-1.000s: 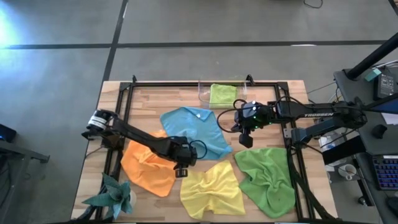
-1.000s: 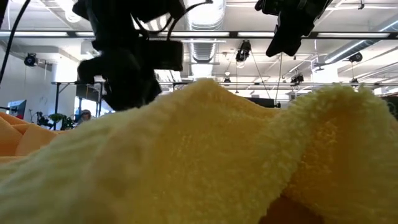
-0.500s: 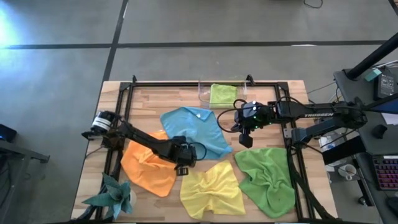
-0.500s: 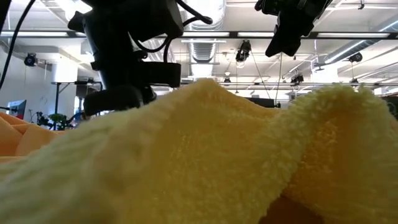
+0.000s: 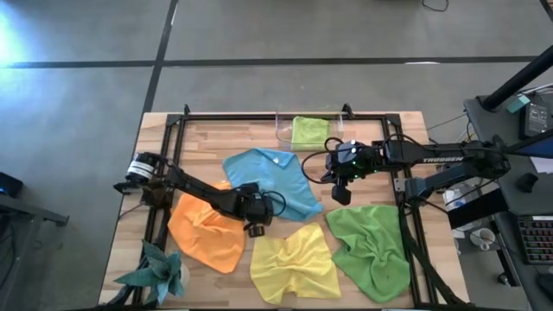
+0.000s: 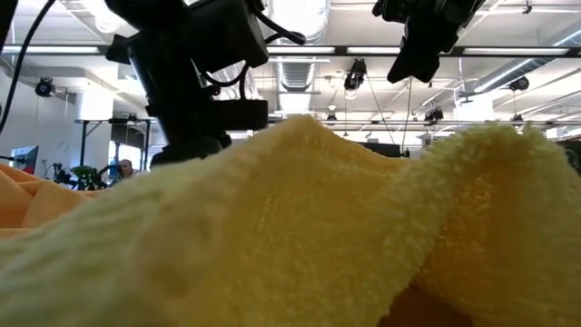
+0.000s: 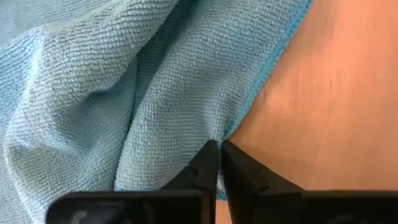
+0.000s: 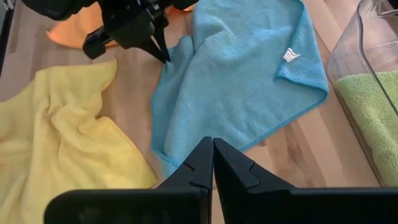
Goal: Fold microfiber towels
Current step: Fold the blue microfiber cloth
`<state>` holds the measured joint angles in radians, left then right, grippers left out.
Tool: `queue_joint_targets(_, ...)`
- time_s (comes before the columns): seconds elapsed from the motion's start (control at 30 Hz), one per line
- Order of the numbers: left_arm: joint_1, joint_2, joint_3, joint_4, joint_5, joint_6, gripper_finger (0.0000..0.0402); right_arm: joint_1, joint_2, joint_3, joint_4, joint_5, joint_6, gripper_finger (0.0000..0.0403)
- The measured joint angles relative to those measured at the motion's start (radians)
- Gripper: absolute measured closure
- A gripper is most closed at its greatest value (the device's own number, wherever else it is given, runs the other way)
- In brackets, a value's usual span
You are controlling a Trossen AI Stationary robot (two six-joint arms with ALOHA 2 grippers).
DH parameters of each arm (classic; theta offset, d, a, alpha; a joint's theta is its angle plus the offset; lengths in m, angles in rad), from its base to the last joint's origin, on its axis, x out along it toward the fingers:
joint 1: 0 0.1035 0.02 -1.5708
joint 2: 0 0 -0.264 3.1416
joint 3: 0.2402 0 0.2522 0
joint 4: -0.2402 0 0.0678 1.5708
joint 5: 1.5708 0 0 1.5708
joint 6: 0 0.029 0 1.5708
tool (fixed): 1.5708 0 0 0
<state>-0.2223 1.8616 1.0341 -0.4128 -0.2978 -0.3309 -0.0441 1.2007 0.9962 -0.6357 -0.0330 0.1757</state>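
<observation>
left gripper (image 7: 219,149): your left arm is down at the near edge of the blue towel (image 5: 270,181); fingers pinched together on that edge, cloth bunched between the tips in the wrist view
left gripper seen from above (image 5: 252,226): sits between the orange towel (image 5: 205,229) and the yellow towel (image 5: 295,262), at the blue towel's lower corner
right gripper (image 8: 212,148): your right arm hangs above the table (image 5: 207,138), just off the blue towel's right side; fingers closed together, nothing between them
right gripper seen from above (image 5: 341,192): clear of the cloth, above the bare wood between the blue towel and the darker green towel (image 5: 371,246)
blue towel: spread near the table's middle, crumpled, white label (image 8: 290,55) showing near one corner
orange towel: left of centre, rumpled, partly under the left arm
yellow towel: front centre, crumpled; fills most of the low view (image 6: 345,236), so that view tells you little else
darker green towel: front right, wrinkled, lying flat
lime green towel (image 5: 308,130): at the back, looks to be sitting in a clear bin (image 5: 282,128), though the bin's edges are hard to make out from above
teal ornament (image 5: 158,269): front left corner, apart from all the towels
</observation>
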Motion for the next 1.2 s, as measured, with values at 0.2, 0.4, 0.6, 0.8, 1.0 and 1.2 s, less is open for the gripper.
queue_joint_targets(0.2,0.0,-0.056,0.031,-0.015,0.112,-0.004,0.0401,0.0,0.0,0.0,-0.001,-0.001,-0.008,0.0394)
queue_joint_targets(0.4,0.0,-0.169,0.087,-0.09,0.121,-0.005,0.0401,0.0,0.0,0.0,-0.002,-0.069,-0.045,0.0376)
queue_joint_targets(0.6,-0.008,-0.265,0.092,-0.165,0.121,-0.062,0.0401,0.0,0.0,0.0,-0.002,-0.081,-0.044,0.0327)
queue_joint_targets(0.8,-0.013,-0.305,0.089,-0.209,0.116,-0.109,0.0401,0.003,0.018,-0.002,0.003,-0.173,-0.072,0.0299)
queue_joint_targets(1.0,-0.014,-0.289,0.087,-0.206,0.114,-0.109,0.0401,0.035,0.111,-0.016,0.014,-0.177,-0.119,0.0303)
queue_joint_targets(1.2,-0.014,-0.287,0.087,-0.208,0.114,-0.11,0.0402,0.09,0.223,-0.018,0.011,-0.202,-0.211,0.0304)
